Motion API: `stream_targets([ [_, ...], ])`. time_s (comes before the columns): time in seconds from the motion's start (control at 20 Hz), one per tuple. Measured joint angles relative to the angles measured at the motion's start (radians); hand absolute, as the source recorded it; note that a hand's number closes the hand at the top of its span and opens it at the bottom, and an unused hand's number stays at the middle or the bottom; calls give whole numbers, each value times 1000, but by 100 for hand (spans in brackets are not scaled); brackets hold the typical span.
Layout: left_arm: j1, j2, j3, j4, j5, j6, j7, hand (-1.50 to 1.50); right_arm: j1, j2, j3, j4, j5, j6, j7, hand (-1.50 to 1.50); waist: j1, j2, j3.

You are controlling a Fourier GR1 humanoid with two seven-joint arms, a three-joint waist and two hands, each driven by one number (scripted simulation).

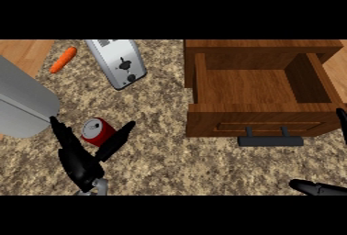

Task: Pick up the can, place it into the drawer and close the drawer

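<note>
While left hand [81,163] spreads fingers and thumb straight to either side of red can [99,131], nothing gripped; can stands upright on speckled counter [176,160]. Right hand [318,187] at lower right edge, fingers straight. Wooden drawer [261,124] open. Toaster [116,62], carrot [63,59] beyond.

The left hand [80,166] shows at the lower left of the frame, its grey wrist just at the lower edge. Its fingers [64,135] are straight and point up the frame, the thumb spread out to the upper right, so the hand forms an open V. The right hand [317,187] shows only partly at the lower right corner, a dark finger lying sideways and another at the right edge.
</note>
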Motion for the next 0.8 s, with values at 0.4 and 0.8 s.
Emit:
stream_targets([
  [0.4,20,-2,37,136,319,30,-320,-150,32,2,-18,-50,-10,22,15,-150,0,0,-1],
  [0.8,14,-3,116,315,669,-57,-669,-150,-1,-19,-65,-59,-43,33,58,-150,1,0,-1],
])
